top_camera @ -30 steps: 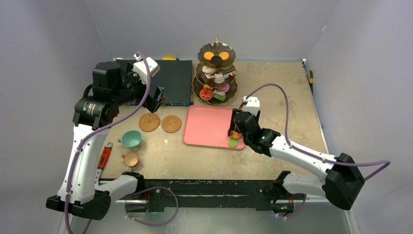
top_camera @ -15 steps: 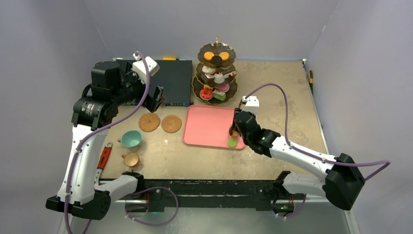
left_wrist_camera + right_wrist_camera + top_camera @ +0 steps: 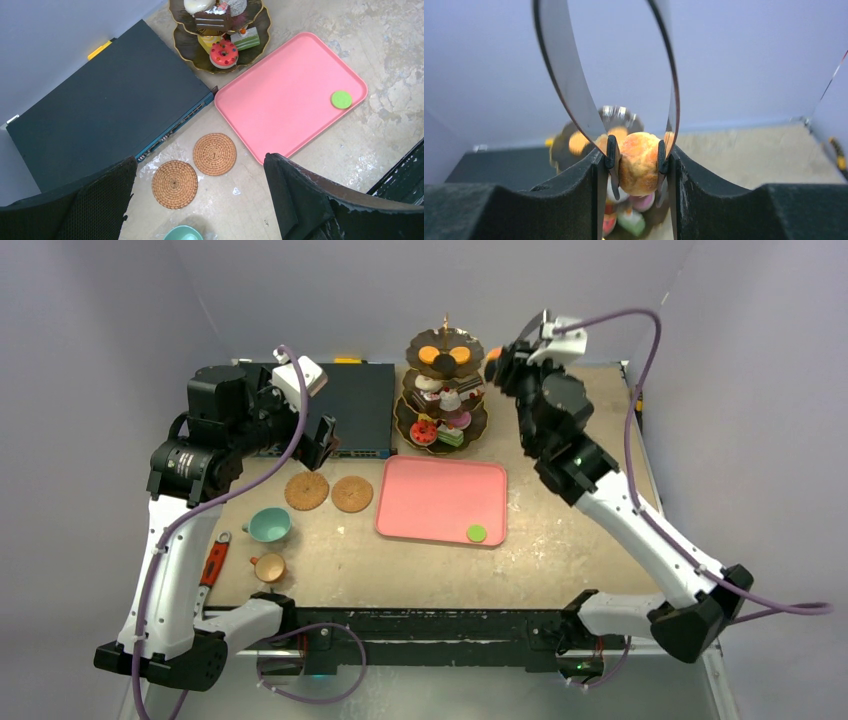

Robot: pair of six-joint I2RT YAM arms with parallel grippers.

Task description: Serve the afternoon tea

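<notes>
Step in hand: carrying an orange cake (image 3: pixel 639 162) to the stand (image 3: pixel 399 420). Stocking looks nearly done, since only a green macaron (image 3: pixel 477 533) lies on the pink tray (image 3: pixel 430 495) in front of the stand.
Right jaws: closed on the tongs (image 3: pixel 569 85), squeezing the blades so that their tips pinch the cake from both sides.
Cake and jaws: the cake sits between the tong tips, level with the jaw tips. It is high off the desk (image 3: pixel 560 540), just beside the right edge of the stand's top tier; whether it is over the rim I cannot tell.
Next move: probably bring the cake over a free spot, lower it and ease the squeeze. The top tier already looks crowded, so careful aim is needed.
Left jaws: wide apart and empty, hanging left of the stand above two coasters (image 3: pixel 214 154).
Cups: the teal cup (image 3: pixel 268 525) and tan cup (image 3: pixel 269 567) stand on the desk front-left of the stand, off the coasters, so that part is not yet done.
</notes>
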